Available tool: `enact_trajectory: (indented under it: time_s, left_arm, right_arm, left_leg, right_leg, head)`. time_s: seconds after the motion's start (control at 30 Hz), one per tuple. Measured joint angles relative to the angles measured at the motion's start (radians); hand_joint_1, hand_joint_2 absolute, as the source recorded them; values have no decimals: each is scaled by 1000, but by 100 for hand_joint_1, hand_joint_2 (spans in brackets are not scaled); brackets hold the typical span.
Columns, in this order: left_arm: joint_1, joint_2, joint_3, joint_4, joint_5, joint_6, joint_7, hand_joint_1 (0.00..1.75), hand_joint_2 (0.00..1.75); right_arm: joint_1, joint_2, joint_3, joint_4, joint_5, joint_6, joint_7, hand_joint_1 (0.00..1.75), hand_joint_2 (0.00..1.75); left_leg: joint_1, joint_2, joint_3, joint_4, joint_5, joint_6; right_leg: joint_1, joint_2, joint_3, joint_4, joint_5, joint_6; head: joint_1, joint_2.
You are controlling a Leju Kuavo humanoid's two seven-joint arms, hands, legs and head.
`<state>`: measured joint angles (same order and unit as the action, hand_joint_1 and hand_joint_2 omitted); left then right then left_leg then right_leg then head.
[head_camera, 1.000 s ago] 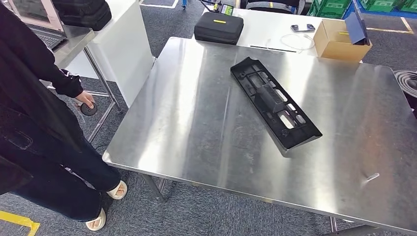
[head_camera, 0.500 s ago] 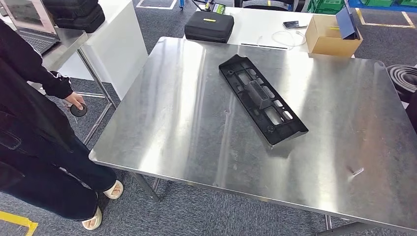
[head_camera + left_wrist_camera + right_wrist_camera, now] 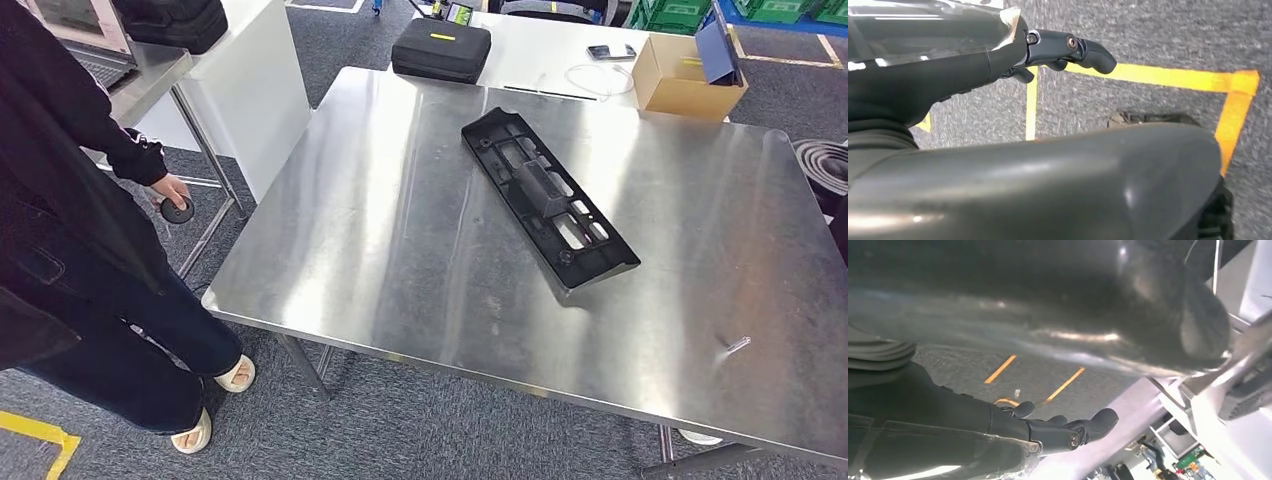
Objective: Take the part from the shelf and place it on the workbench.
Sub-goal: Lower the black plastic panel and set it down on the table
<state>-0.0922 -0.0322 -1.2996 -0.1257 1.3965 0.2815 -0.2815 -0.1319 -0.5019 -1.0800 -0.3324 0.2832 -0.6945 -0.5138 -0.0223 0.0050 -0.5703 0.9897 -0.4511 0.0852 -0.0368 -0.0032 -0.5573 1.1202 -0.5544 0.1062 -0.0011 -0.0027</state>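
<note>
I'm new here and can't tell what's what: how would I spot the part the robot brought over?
Find the big shiny steel workbench. Right of its middle lies a long, flat black plastic panel with rectangular cut-outs, set diagonally. Only a small clear object lies with it on the steel; the black zip case and cardboard box sit on the white table behind.

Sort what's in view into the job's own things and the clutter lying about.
Job: black part lying flat on the steel workbench.

Lying about: black case, cardboard box, phone, white cable, green crates.
</note>
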Motion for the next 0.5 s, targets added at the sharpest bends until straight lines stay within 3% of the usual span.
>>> enact_trajectory:
  time_s: [0.07,0.13,0.2,0.27,0.33,0.37,0.4,0.43,0.5]
  left_arm:
    - [-1,1,-2,0,-1,0,0,0,0]
    - [-2,1,-4,0,-1,0,0,0,0]
    - [-2,1,-5,0,-1,0,1,0,0]
    - [-2,1,-7,0,-1,0,1,0,0]
    - [-2,0,-9,0,-1,0,1,0,0]
    - [-1,-1,-10,0,-1,0,1,0,0]
    - [-1,-1,-11,0,0,0,1,0,0]
    - [-1,-2,-12,0,1,0,1,0,0]
    - [-1,-2,-13,0,3,1,2,0,0]
  right_arm:
    - [3,4,0,3,3,0,0,0,0]
    - [7,10,0,6,6,-1,3,0,0]
    - [10,22,-1,10,10,-1,25,0,0]
    - [10,49,-2,14,17,-1,58,0,0]
    - [13,91,-3,23,31,-1,92,0,0]
    - [16,119,-7,29,46,-2,113,0,0]
    - [20,148,-14,33,67,-2,134,0,0]
    - [23,181,-25,38,97,-2,156,0,0]
    - [28,239,-53,43,153,-2,192,0,0]
  left_leg:
    - [-2,-1,-6,9,2,-10]
    - [-6,-4,-13,20,5,-17]
    - [-4,-8,-22,33,-1,-25]
    - [1,-8,-44,87,-51,-36]
    - [8,-8,-87,206,-133,-46]
    - [10,-8,-106,265,-163,-49]
    - [12,-8,-112,299,-174,-50]
    - [13,-8,-99,295,-163,-50]
    - [13,-9,-21,183,-107,-42]
  right_leg:
    - [-1,7,66,-108,31,7]
    - [5,15,73,-124,36,-10]
    - [-1,15,63,-124,36,-29]
    - [-5,12,53,-123,44,-49]
    - [1,9,44,-123,54,-67]
    - [4,7,39,-122,59,-71]
    - [7,6,33,-122,63,-74]
    - [9,6,28,-122,67,-74]
    - [12,6,24,-122,73,-71]
  head:
    - [0,0]
    - [-2,0]
    - [-3,0]
    - [-4,0]
    - [-4,0]
    - [-4,0]
    - [-4,0]
    - [-4,0]
    - [-4,0]
